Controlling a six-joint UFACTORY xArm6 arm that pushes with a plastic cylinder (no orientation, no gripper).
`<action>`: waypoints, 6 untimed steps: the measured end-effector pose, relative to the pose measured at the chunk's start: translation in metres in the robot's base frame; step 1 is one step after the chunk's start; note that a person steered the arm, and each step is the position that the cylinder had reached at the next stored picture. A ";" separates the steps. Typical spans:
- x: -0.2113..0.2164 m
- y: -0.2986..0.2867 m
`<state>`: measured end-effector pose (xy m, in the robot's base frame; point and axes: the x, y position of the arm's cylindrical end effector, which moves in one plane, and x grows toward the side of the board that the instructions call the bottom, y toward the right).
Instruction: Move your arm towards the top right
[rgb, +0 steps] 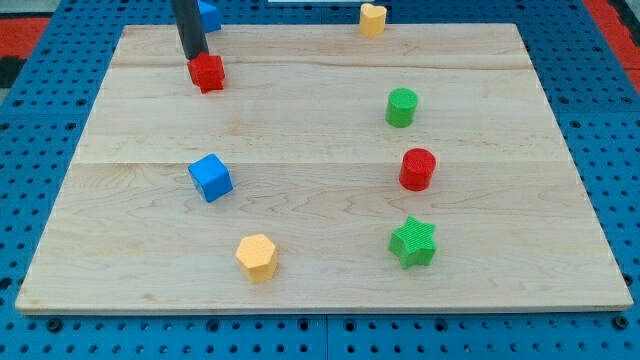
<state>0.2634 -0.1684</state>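
Note:
My dark rod comes down from the view's top left, and my tip (194, 57) rests on the wooden board (300, 130) just above and left of a red block (208, 73), touching or nearly touching it. A blue block (209, 14) sits right behind the rod at the board's top edge, partly hidden. The board's top right holds a yellow heart-shaped block (372, 18) at the top edge, far to the right of my tip.
A green cylinder (402, 107) and a red cylinder (417, 169) stand right of centre. A green star (413, 242) lies at the lower right. A blue cube (210, 177) sits left of centre. A yellow hexagonal block (257, 256) lies near the bottom.

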 end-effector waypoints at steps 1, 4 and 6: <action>0.030 0.011; 0.055 -0.019; -0.026 -0.064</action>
<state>0.2371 -0.2327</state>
